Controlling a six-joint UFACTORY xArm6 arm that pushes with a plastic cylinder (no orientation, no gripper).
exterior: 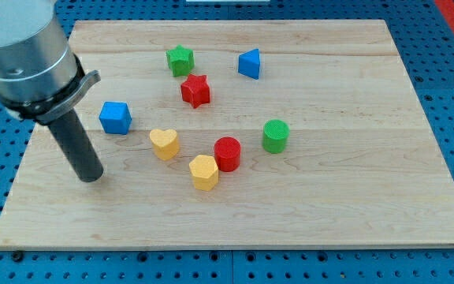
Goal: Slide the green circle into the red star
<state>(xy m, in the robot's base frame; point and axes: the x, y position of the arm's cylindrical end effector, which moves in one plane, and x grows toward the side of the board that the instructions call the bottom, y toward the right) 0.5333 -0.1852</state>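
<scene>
The green circle (275,135) stands right of the board's middle. The red star (196,91) lies up and to its left, just below the green star (180,59). My tip (91,176) rests on the board at the view's left, far left of the green circle and below the blue cube (116,117). It touches no block.
A red circle (227,153) sits just lower left of the green circle. A yellow hexagon (204,172) and a yellow heart (164,143) lie further left. A blue triangle (249,64) is at the top. The wooden board (369,213) lies on a blue pegboard.
</scene>
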